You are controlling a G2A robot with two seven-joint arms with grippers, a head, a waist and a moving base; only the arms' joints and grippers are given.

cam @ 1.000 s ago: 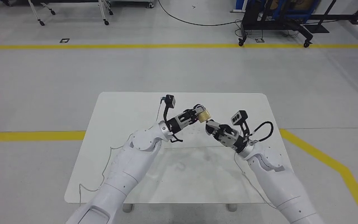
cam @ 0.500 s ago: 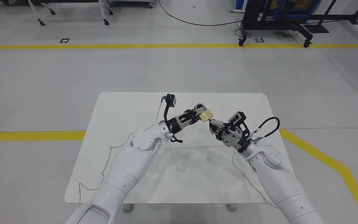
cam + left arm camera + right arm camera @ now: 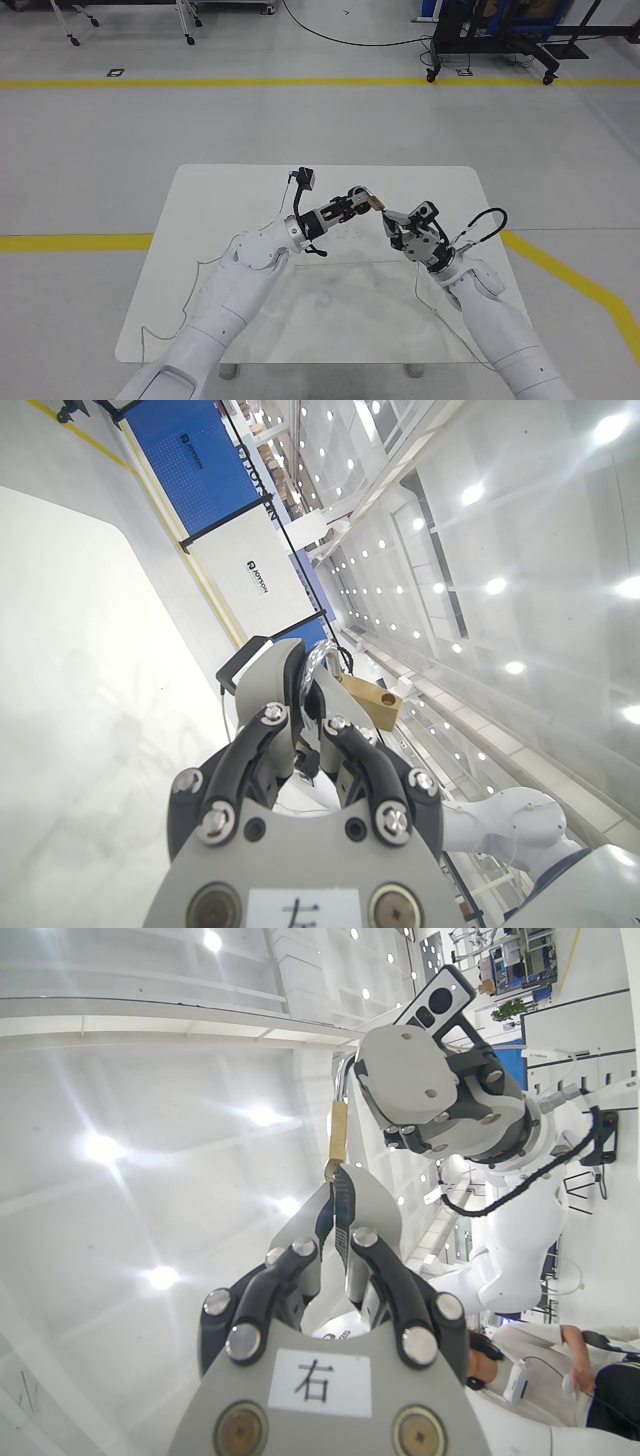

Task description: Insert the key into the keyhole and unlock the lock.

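Because the left gripper (image 3: 306, 680) is clamped on the shackle (image 3: 318, 655), the lock (image 3: 372, 700) hangs in the air above the far middle of the table (image 3: 200, 300), its brass body sticking out past the fingertips toward the other arm. We see the right gripper (image 3: 334, 1188) pinched shut on the key (image 3: 329, 1172), with only a short brass tip showing beyond the pads. The present move turns on the line between key and lock. From the right wrist the lock stands edge-on, straight ahead of the fingertips. Its long axis runs on from the key's own, so the two read as nearly one line, shackle end farthest away. The key's tip meets the near end of the body, and it seems to sit inside the keyhole. From the left wrist a round hole (image 3: 387, 699) shows near the body's free end with nothing in it; we cannot say if that is the keyhole. From above, the lock lies between the two grippers, and the right one is nearer its free end. We judge turning to be the step in hand: a twist of the right wrist about that shared axis, already under way, while the left holds firm. Any tilt off the axis would likely jam the tip.
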